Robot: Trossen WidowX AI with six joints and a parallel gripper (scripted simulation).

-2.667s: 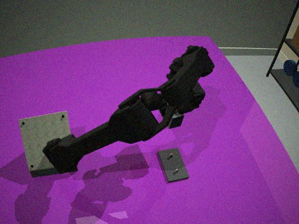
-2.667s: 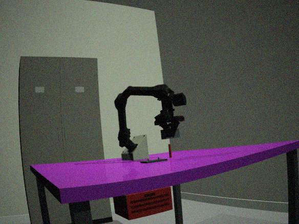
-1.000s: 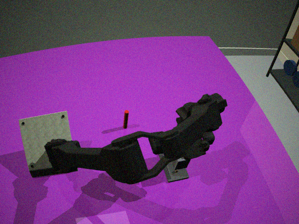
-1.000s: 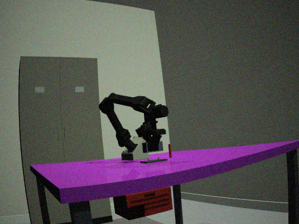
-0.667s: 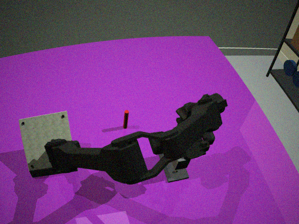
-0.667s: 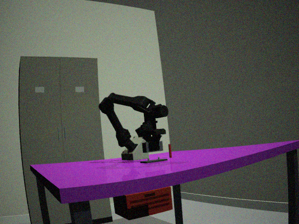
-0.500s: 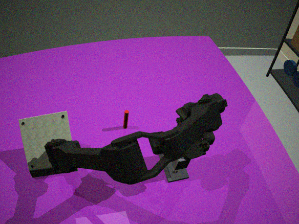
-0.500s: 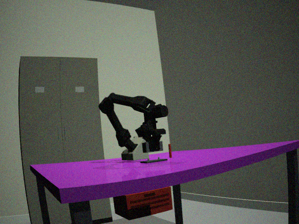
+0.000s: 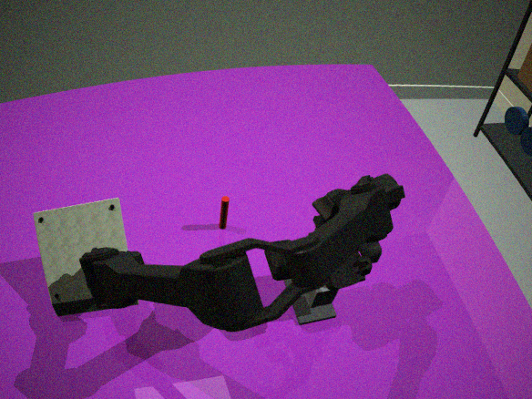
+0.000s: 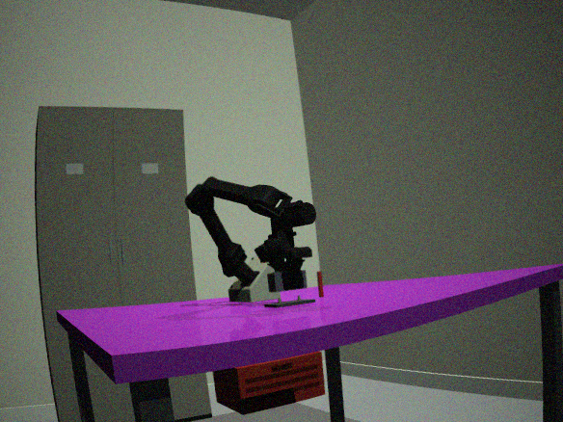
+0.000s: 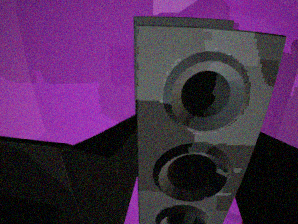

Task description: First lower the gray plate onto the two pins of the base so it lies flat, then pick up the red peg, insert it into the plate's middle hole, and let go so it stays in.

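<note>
My gripper [image 9: 322,294] [image 10: 290,284] [image 11: 181,121] is shut on the gray plate [image 9: 322,289] [image 10: 303,279] [image 11: 150,75]. The wrist view shows the plate's round holes in a row, the lowest one cut off. The dark base [image 9: 320,315] [image 10: 306,303] lies on the table under the plate; a strip at the plate's far edge in the wrist view appears to be the base [image 11: 185,21]. In the exterior view a small gap shows between the plate and the two upright pins. The arm hides the pins in the top view. The red peg [image 9: 223,213] [image 10: 320,284] stands upright on the table, apart from the base.
The arm's pale mounting block [image 9: 77,241] [image 10: 262,284] stands on the purple table [image 9: 273,137] [image 10: 410,299]. The arm arches high over the table between the mount and the base. A dark rack [image 9: 510,137] stands beyond the table's right edge.
</note>
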